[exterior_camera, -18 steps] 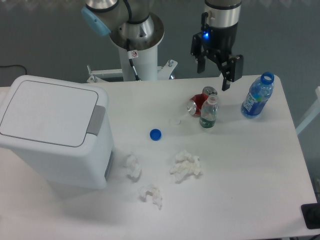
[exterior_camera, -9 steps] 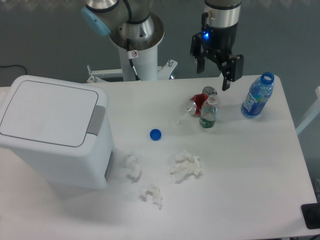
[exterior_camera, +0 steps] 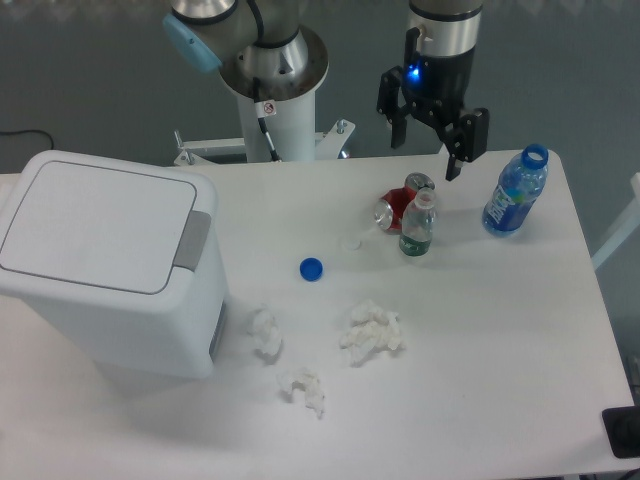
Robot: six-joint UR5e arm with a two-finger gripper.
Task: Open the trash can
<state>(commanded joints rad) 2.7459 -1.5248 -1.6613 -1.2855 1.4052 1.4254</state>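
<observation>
My gripper [exterior_camera: 426, 150] hangs at the far edge of the table [exterior_camera: 480, 330], jaws spread apart with nothing between them, a blue light glowing on the body above. Just below and in front of me a red can [exterior_camera: 398, 208] lies on its side, and a small clear bottle with a green label [exterior_camera: 417, 226] stands upright against it, its mouth uncapped; I cannot tell whether anything is in it. To the side of these, near the table's corner, a larger blue-labelled bottle [exterior_camera: 514, 193] stands upright, also open at the top, contents unclear.

Nearer the middle of the table a loose blue cap [exterior_camera: 311, 268] lies flat, and a smaller clear cap [exterior_camera: 349, 242] rests between it and the can. Three crumpled white paper wads [exterior_camera: 371, 331] are scattered towards the front edge, apart from one another.

The trash can [exterior_camera: 105, 262] sits well apart from me, at the opposite end of the table. It is a large, boxy white bin with rounded corners. Its flat lid [exterior_camera: 92, 226] lies shut, flush with the rim, so the inside is hidden. A grey push strip [exterior_camera: 193, 240] runs along the lid's edge on the side facing the bottles.
</observation>
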